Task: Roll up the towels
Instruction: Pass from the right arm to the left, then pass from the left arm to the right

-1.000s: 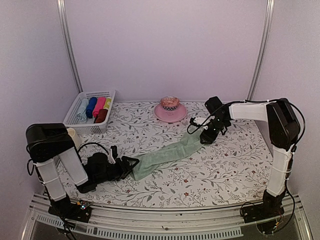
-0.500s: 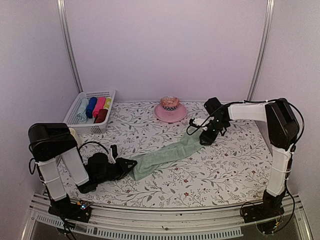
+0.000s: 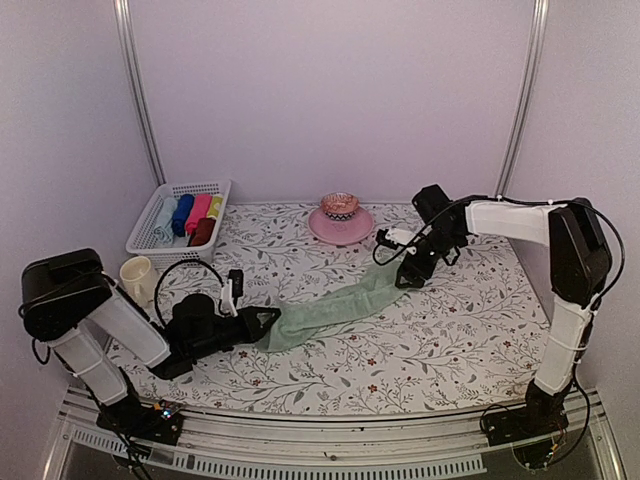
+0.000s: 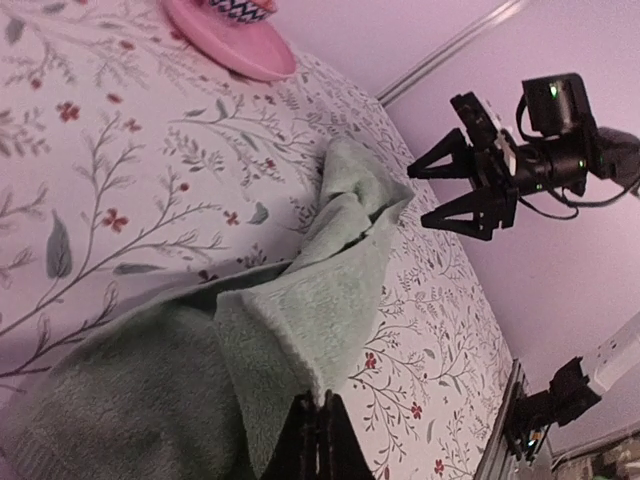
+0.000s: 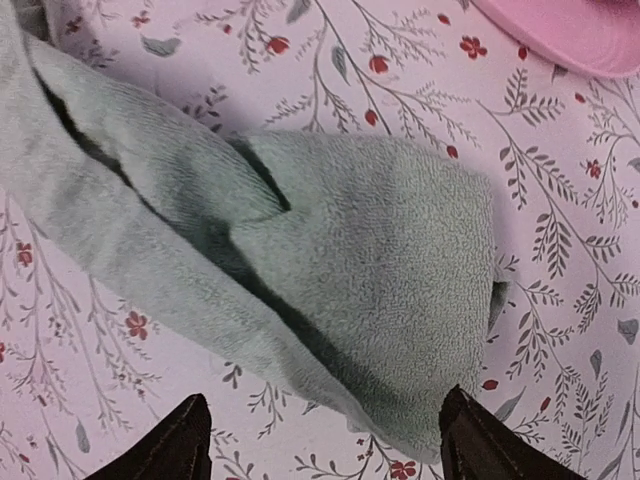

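Observation:
A pale green towel [image 3: 335, 308] lies stretched in a long crumpled strip across the floral table cover, from near left to far right. My left gripper [image 3: 270, 319] is shut on its near-left corner. In the left wrist view the fingertips [image 4: 320, 418] pinch the towel's edge [image 4: 310, 310], which is folded over. My right gripper [image 3: 405, 276] hovers open over the far end. In its wrist view the towel's rounded end [image 5: 380, 260] lies between the spread fingers [image 5: 178, 442], free of them. A dark red rolled towel [image 3: 202, 232] sits in the basket.
A white basket [image 3: 196, 186] at the back left holds several rolled cloths. A pink plate [image 3: 320, 229] with a small patterned bowl [image 3: 340, 205] stands at the back centre. A cream mug [image 3: 135, 274] stands by the left arm.
My left gripper has shut on the towel's near corner, and the left arm has shifted. My right gripper has spread wider over the far end.

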Available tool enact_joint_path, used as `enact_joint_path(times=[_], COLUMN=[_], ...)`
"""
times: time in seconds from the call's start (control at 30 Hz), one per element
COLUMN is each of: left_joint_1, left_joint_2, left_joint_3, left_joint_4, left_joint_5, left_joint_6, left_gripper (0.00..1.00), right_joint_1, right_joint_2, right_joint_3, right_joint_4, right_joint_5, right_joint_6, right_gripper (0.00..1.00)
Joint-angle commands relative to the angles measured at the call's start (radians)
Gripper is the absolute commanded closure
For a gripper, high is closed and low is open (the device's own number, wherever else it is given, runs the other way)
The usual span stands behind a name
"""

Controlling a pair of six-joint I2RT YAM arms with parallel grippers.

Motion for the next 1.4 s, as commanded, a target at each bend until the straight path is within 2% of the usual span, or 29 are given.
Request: enact_joint_path(times=[0.0,0.1,0.2,0.5,0.6,0.73,1.03,1.13,1.23,1.3,1.37], left_joint_1=[-0.091,-0.122,-0.13,-0.151,-0.152,-0.152,-0.161,-0.172,-0.179,-0.184,-0.188], left_joint_2=[-0.141,-0.194,-0.222,-0.281,-0.303,-0.328,-0.359,-0.36,-0.355,-0.348,-0.347], left_joint_3=[0.06,0.048,0.025,0.021,0.007,-0.006,-0.025,-0.024,-0.024,-0.024,-0.026], left_joint_4=[-0.222,-0.219,-0.168,-0.218,-0.212,-0.211,-0.209,-0.213,-0.218,-0.216,-0.216], left_joint_5=[-0.045,0.009,0.116,0.211,0.222,0.228,0.239,0.236,0.22,0.214,0.205], left_joint_6=[0.381,0.506,0.593,0.671,0.683,0.686,0.704,0.709,0.71,0.711,0.709], left_gripper=[1.0,1.0,1.0,1.0,1.0,1.0,1.0,1.0,1.0,1.0,1.0], right_joint_1=[0.01,0.042,0.1,0.205,0.244,0.308,0.371,0.373,0.372,0.372,0.373], right_joint_2=[-0.149,-0.182,-0.204,-0.182,-0.175,-0.113,0.043,0.059,0.062,0.063,0.068], right_joint_3=[0.058,0.087,0.071,-0.008,-0.048,-0.023,0.065,0.073,0.075,0.075,0.08], right_joint_4=[-0.08,-0.133,-0.133,0.033,0.116,0.154,0.202,0.193,0.173,0.156,0.141], right_joint_5=[-0.263,-0.424,-0.523,-0.664,-0.631,-0.581,-0.503,-0.517,-0.541,-0.565,-0.581], right_joint_6=[-0.117,-0.225,-0.319,-0.517,-0.567,-0.556,-0.416,-0.399,-0.393,-0.403,-0.408], right_gripper=[0.18,0.13,0.08,0.09,0.1,0.16,0.23,0.29,0.4,0.54,0.62])
